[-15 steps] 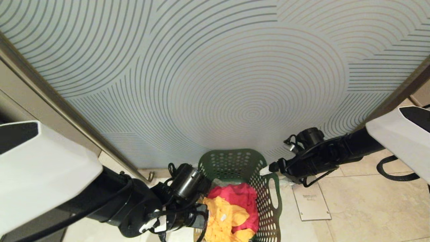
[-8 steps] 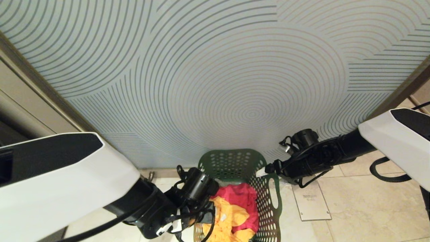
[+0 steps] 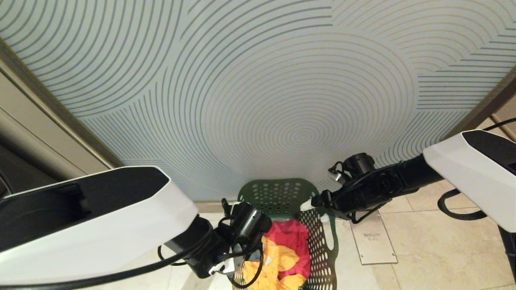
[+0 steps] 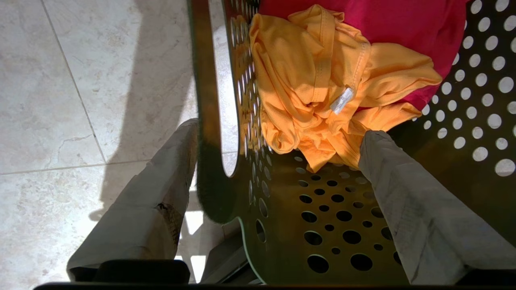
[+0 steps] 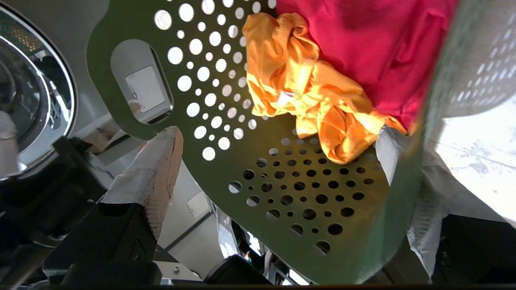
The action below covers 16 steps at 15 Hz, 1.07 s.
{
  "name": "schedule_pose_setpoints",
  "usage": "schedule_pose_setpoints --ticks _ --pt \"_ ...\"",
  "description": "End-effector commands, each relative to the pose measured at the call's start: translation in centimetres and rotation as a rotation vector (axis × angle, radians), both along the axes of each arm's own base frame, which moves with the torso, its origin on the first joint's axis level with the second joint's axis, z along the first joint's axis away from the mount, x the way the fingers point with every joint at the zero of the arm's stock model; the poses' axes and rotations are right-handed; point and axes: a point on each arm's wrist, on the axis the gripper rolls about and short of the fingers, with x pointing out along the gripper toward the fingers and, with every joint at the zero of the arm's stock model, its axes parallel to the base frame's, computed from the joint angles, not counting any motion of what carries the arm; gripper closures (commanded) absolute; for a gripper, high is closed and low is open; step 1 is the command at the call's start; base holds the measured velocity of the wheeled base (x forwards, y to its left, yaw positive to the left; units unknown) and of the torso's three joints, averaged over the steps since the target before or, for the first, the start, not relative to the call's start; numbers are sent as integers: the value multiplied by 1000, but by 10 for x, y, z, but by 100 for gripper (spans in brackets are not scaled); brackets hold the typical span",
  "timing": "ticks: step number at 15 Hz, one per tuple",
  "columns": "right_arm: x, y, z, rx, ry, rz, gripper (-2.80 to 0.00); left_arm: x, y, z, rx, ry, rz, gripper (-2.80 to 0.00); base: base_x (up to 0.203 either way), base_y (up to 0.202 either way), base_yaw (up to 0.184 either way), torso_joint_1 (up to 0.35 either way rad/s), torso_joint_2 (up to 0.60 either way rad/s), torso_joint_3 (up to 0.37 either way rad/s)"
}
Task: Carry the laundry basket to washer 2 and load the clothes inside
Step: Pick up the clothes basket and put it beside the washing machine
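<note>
Now w/ laundry basket at bottom centre, both grippers spread, empty, straddling opposite rims: left gripper, right gripper. Should centre walls, clamp evenly before lifting.

Dark green laundry basket, perforated all over with round holes. Inside: bright yellow-orange garment with white tag, over pink-red garment. Pale grey panel with concentric line pattern; beige marbled floor tiles.
</note>
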Motion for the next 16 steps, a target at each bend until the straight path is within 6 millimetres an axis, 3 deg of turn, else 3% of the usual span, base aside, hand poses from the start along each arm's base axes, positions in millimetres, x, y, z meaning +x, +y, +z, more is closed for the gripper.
schedule_pose_setpoints --ticks 1,6,12,16 --pt "1 6 -1 7 3 11 -280 2 -2 -9 10 9 5 -280 0 0 0 0 0 0" --pt "4 18 -9 3 4 37 -280 7 -5 -15 12 14 9 -280 0 0 0 0 0 0" --pt "4 19 -9 -1 5 35 -280 20 -12 -27 12 9 22 -280 0 0 0 0 0 0" --pt "4 19 -9 -5 2 31 -280 23 -15 -16 -31 -3 10 -280 0 0 0 0 0 0"
